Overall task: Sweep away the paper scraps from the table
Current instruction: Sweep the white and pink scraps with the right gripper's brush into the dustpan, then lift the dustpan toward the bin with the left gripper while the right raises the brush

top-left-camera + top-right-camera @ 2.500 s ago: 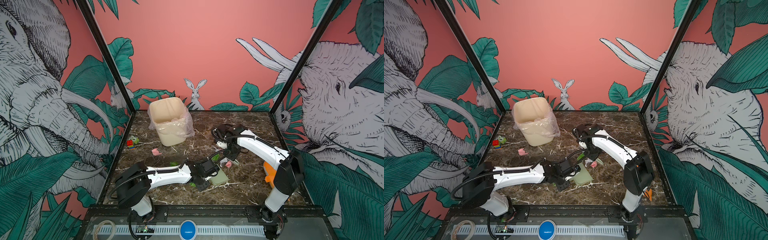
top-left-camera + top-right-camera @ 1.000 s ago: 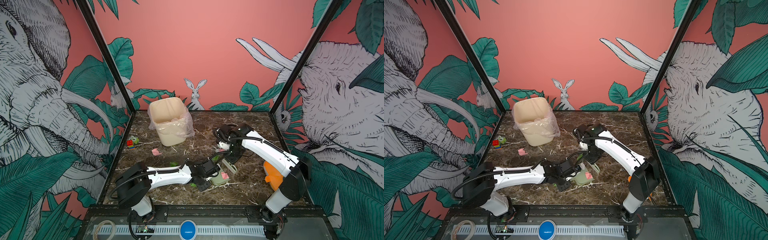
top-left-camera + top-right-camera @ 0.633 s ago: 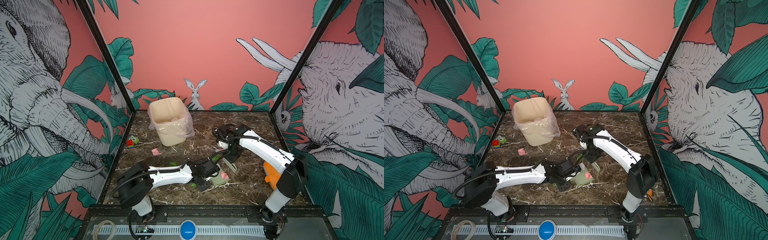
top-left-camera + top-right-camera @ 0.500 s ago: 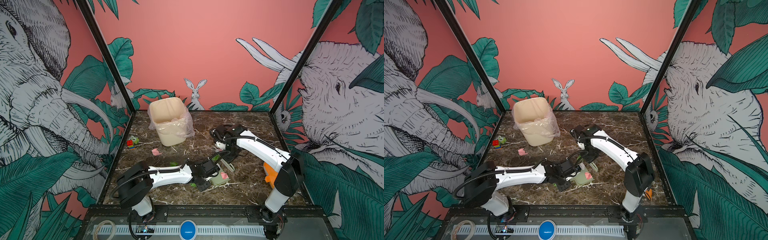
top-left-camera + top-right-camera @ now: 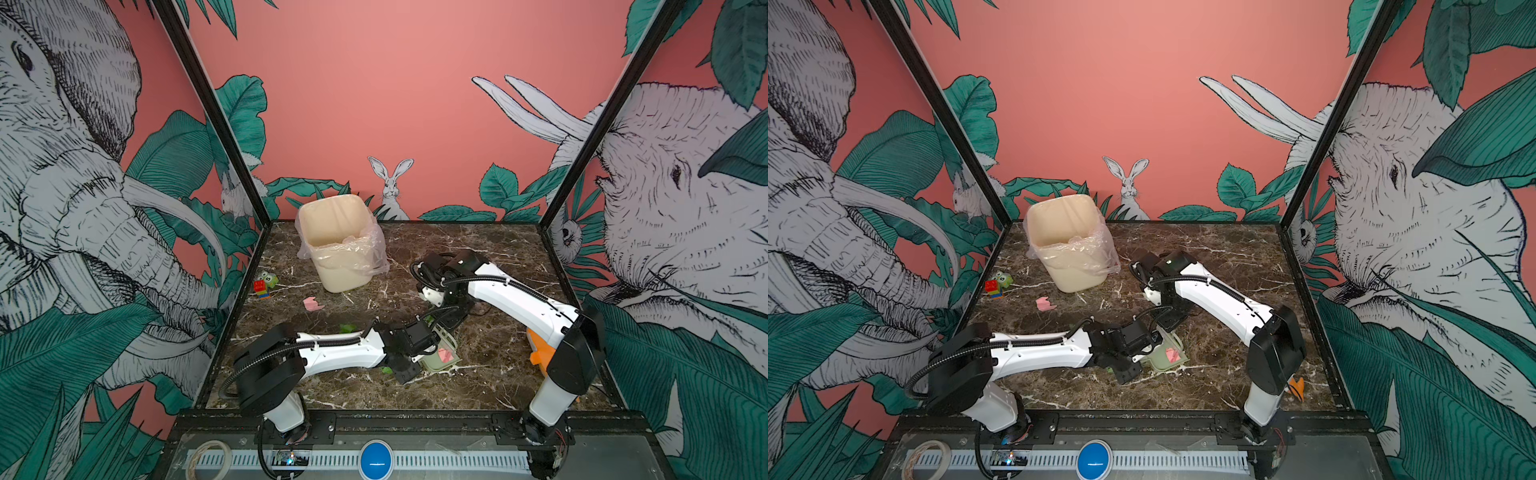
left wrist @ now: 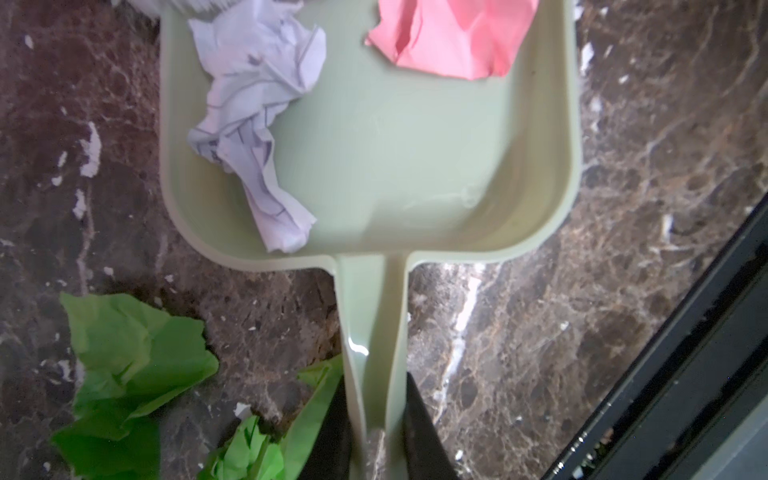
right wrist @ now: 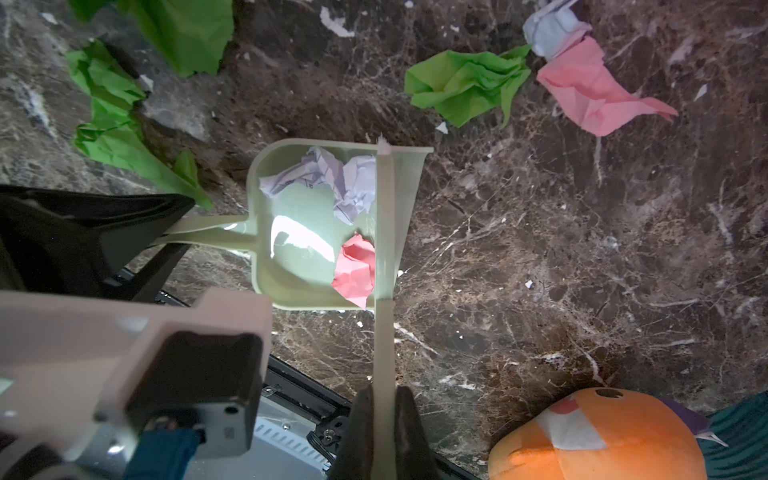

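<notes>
Now the left gripper is pinching the handle of the dustpan, and the right gripper is squeezing the brush handle. Inside the dustpan a white scrap and a pink scrap are lying, and green scraps are resting beside its handle on the table.

My left arm lies low and nearly flat. It reaches from its base at the lower left of both top views toward the middle of the frame. The left gripper is clamped tight on the dustpan handle, with its dark fingers pressed to either side. My right arm rises from the lower right with the elbow bent, the forearm slanting up and left and the wrist turned downward near centre. The right gripper is pinched fully closed on the thin brush handle.
</notes>
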`<control>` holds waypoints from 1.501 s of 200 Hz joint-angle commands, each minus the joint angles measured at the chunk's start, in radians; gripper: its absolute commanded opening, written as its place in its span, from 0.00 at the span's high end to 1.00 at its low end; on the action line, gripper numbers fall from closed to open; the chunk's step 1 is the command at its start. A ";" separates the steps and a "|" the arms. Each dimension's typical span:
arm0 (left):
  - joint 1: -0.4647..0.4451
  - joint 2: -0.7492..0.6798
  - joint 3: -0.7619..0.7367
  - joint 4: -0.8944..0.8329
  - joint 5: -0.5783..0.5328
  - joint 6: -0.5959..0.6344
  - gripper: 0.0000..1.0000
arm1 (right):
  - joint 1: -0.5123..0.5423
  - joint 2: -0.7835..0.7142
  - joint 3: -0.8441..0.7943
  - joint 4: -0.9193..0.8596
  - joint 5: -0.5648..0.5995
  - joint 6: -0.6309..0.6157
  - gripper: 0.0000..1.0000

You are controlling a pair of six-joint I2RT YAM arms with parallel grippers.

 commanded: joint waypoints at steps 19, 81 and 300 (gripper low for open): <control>0.002 0.000 0.014 -0.025 0.011 -0.003 1.00 | 0.026 -0.074 0.008 -0.064 -0.038 0.016 1.00; 0.001 -0.054 -0.008 -0.001 -0.003 -0.001 1.00 | -0.089 -0.163 0.030 -0.077 0.106 0.039 1.00; 0.088 -0.449 0.311 -0.295 -0.342 -0.091 1.00 | -0.355 -0.408 -0.196 0.143 -0.082 0.034 1.00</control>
